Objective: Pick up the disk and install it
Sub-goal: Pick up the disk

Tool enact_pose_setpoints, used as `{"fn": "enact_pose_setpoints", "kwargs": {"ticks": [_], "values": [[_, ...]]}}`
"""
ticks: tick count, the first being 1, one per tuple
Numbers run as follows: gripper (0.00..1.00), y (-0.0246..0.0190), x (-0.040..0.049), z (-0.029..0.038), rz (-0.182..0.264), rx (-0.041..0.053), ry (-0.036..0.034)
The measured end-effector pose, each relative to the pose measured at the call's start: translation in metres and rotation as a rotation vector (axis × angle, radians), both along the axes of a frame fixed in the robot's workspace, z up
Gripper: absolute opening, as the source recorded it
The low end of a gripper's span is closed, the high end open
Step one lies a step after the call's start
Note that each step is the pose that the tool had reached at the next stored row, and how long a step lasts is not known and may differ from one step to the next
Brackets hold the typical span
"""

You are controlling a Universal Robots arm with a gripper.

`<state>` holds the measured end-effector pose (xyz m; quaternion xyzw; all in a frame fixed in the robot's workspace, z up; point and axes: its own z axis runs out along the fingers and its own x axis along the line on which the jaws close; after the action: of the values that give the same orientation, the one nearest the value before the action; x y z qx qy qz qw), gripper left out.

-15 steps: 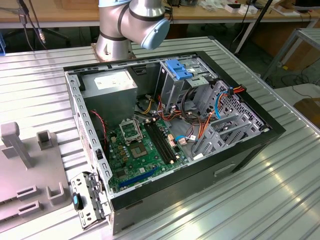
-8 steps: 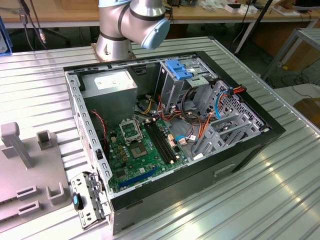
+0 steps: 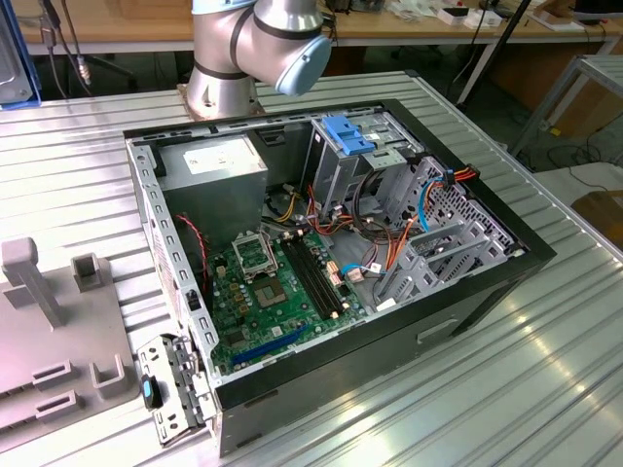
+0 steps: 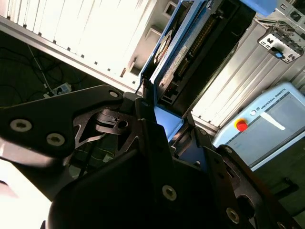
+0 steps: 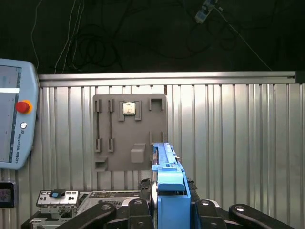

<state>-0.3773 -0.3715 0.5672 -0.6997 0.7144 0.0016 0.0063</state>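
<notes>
In both wrist views the disk [image 5: 164,160] [image 4: 188,52] is seen edge-on, a thin metal slab with light-blue plastic rails [image 5: 170,188] along its sides. My gripper [image 5: 169,210] [image 4: 167,125] is shut on it, one black finger [image 5: 138,210] on each side of the blue rail. It is held in the air above the ribbed metal table [image 5: 228,143]. The open computer case [image 3: 487,292] lies on its side in the middle of the exterior view, and the arm's base [image 3: 248,53] stands behind it.
Inside the case are a green motherboard [image 3: 263,292], a grey power-supply box [image 3: 214,180] and a metal drive cage [image 3: 428,243] with a blue bracket [image 3: 346,131] on top. A grey fixture plate [image 3: 58,341] [image 5: 128,133] lies beside the case. A teach pendant [image 5: 14,119] rests on the table.
</notes>
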Motion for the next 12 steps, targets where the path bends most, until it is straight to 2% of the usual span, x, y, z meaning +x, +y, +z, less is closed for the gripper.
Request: {"fn": "enact_pose_setpoints", "kwargs": {"ticks": [12], "values": [[0.37,0.0,0.0151,0.0,0.0,0.0,0.0]]}}
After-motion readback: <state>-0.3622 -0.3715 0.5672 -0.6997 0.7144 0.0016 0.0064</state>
